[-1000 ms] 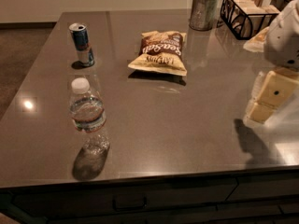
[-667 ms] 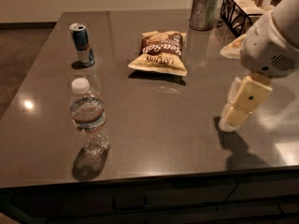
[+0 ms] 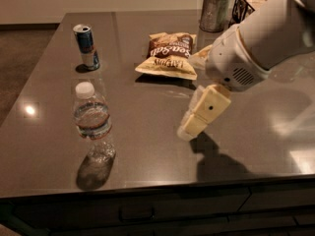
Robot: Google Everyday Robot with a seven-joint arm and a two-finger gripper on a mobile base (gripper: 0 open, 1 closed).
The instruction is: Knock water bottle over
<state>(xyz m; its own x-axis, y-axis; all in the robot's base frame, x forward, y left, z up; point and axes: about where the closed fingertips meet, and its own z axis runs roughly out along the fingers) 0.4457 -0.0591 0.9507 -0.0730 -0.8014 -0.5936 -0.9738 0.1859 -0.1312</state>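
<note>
The water bottle (image 3: 93, 121) stands upright near the table's front left: clear ribbed plastic, white cap, thin label band. My gripper (image 3: 189, 128) hangs from the large white arm (image 3: 261, 38) that comes in from the upper right. Its cream fingers (image 3: 204, 112) point down and left, well above the tabletop near the middle front. It is well to the right of the bottle, not touching it, and holds nothing.
A blue-and-silver drink can (image 3: 86, 45) stands at the back left. A chip bag (image 3: 169, 54) lies at the middle back. A metal cup (image 3: 214, 11) and a wire basket (image 3: 248, 4) stand at the far back right. The grey table's front edge (image 3: 147, 186) is near.
The arm and gripper have swung left from the table's right side toward the middle, closer to the bottle. The bottle, can and chip bag have not moved.
</note>
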